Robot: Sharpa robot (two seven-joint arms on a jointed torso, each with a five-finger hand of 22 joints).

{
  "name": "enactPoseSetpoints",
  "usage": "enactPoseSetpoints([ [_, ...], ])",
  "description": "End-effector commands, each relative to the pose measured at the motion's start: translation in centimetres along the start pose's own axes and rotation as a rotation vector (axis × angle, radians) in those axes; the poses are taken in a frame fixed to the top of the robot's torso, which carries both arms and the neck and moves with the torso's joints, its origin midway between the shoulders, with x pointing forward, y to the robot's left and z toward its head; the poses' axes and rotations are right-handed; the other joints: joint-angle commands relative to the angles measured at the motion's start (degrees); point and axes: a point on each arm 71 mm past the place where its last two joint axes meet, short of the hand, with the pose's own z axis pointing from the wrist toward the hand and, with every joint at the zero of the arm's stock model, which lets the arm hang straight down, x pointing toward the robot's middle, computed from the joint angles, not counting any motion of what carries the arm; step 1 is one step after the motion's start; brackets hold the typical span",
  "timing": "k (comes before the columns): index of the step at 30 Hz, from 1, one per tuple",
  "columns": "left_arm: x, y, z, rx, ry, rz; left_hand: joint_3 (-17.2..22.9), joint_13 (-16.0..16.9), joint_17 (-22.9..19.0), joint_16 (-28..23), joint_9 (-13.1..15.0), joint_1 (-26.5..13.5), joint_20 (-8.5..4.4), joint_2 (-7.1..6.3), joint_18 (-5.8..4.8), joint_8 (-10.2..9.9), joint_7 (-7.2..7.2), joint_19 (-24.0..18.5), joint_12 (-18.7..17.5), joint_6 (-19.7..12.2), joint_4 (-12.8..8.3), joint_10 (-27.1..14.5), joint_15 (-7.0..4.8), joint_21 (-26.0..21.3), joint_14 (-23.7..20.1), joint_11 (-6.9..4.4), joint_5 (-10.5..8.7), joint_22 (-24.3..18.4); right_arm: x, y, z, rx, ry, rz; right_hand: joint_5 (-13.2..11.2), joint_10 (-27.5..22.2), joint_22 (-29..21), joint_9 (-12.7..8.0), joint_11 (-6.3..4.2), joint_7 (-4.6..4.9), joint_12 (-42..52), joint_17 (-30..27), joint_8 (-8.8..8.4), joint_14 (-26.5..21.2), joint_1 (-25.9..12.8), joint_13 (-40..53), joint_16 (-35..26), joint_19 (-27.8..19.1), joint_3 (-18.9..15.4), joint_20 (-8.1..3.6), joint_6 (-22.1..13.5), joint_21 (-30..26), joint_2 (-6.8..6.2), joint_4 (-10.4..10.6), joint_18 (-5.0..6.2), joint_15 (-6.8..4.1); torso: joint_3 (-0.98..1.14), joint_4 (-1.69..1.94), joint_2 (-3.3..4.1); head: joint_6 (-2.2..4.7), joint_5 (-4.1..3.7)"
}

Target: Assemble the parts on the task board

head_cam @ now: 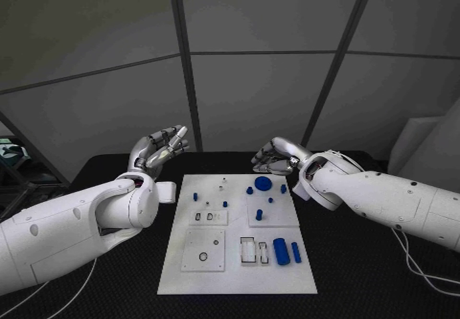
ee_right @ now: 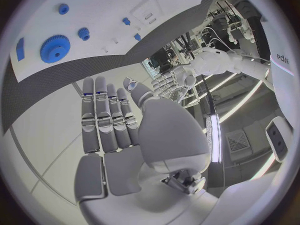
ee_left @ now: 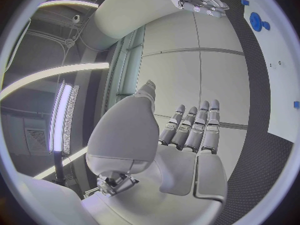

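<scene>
A black table [head_cam: 383, 266] sits before grey wall panels [head_cam: 254, 93], with the white board [head_cam: 238, 276] in the middle of the frame. Blue parts [head_cam: 281, 251] lie on it. The left hand [head_cam: 159, 150] and right hand [head_cam: 276, 157] are above the board's top edge, both empty with fingers partly curled.

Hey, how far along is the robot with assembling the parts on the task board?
Barely started, it seems. Nothing is in hand: the left hand and right hand are raised beyond the far edge of the task board, holding nothing. The blue gear and the big blue cylinder lie loose on the board, and the small rectangular slots look empty. Whether the small blue pegs are seated, I cannot tell.
</scene>
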Motion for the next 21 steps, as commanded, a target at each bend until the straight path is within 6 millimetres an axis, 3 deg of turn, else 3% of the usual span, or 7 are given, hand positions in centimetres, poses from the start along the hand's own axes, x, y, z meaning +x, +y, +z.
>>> enactPoseSetpoints([
  [1, 0.5, -0.5, -0.5, 0.011, 0.038, -0.015, 0.0, 0.1, 0.2, 0.3, 0.1, 0.6, -0.03, 0.09, -3.8, 0.1, 5.79, 1.5, 0.3, 0.9, -0.3, 1.2, -0.18, 0.8, 1.9, -0.16, -0.25, 0.3, 0.5, 0.5, 0.2, 0.03, 0.076, -0.217, 0.0, 3.7, 5.7, 0.1, -2.03, -1.42, -0.5, 4.2, -0.77, 11.6, -0.3, 0.1, 5.2, 6.1, 1.4, -3.53, 2.6, 10.1, -2.46, -0.2, 1.1, -3.39, -0.34, 0.79, 1.78, 0.16, -0.65],
  [3, 0.5, -0.7, -0.9, 0.009, 0.046, -0.019, 0.0, 0.1, 0.2, 0.5, 0.1, 0.6, -0.05, 0.21, -3.68, 0.1, 5.8, 2.0, 0.3, 1.3, -0.4, 1.8, -0.31, 1.1, 3.0, -0.24, -0.26, 0.4, 0.6, 0.8, 0.2, 0.029, 0.089, -0.261, 0.2, 3.4, 7.2, 0.0, -2.2, -1.74, -0.6, 5.6, -1.06, 13.6, -0.6, 0.1, 7.0, 6.9, 1.7, -4.06, 2.6, 12.6, -3.07, -0.1, 1.06, -3.95, -0.46, 1.03, 2.33, 0.2, -0.93],
  [9, 0.8, -1.2, -1.8, 0.004, 0.067, -0.028, 0.0, 0.2, 0.3, 0.6, 0.1, 0.7, -0.07, 0.32, -3.55, 0.0, 5.82, 2.5, 0.4, 1.6, -0.4, 2.4, -0.43, 1.5, 4.1, -0.33, -0.28, 0.4, 0.9, 1.3, 0.3, 0.034, 0.119, -0.36, 0.0, 1.5, 11.6, -0.1, -2.48, -2.01, -0.5, 11.4, -1.39, 13.7, -1.5, 0.1, 14.6, 6.3, 3.4, -4.61, 2.0, 19.1, -4.67, 0.9, 1.02, -4.27, -0.76, 1.71, 3.48, 0.28, -1.72],
  [15, 1.0, -1.4, -2.1, 0.0, 0.077, -0.033, 0.0, 0.2, 0.3, 0.6, 0.1, 0.7, -0.07, 0.35, -3.53, 0.0, 5.82, 2.5, 0.4, 1.7, -0.4, 2.5, -0.45, 1.5, 4.2, -0.35, -0.28, 0.4, 1.1, 1.5, 0.4, 0.047, 0.137, -0.41, -0.2, -0.7, 15.4, -0.1, -2.22, -2.19, -0.5, 16.4, -1.41, 13.8, -2.0, 0.1, 21.7, 5.5, 4.7, -4.45, 1.0, 24.2, -5.76, 2.1, 1.01, -4.29, -0.9, 2.05, 4.26, 0.61, -2.1],
  [21, 1.2, -1.4, -2.3, -0.002, 0.087, -0.039, 0.0, 0.2, 0.3, 0.7, 0.1, 0.8, -0.08, 0.52, -3.44, -0.1, 5.88, 2.9, 0.4, 1.9, -0.5, 2.8, -0.54, 1.8, 5.1, -0.41, -0.3, 0.5, 1.3, 1.5, 0.6, 0.061, 0.155, -0.441, -0.3, -2.2, 25.9, 0.0, -2.05, -2.31, -0.3, 20.8, -1.29, 12.5, -1.5, 0.2, 28.3, 7.9, 5.4, -4.18, 0.2, 33.2, -6.33, 3.3, -0.27, -4.19, -1.01, 2.39, 4.78, 0.62, -2.25],
])
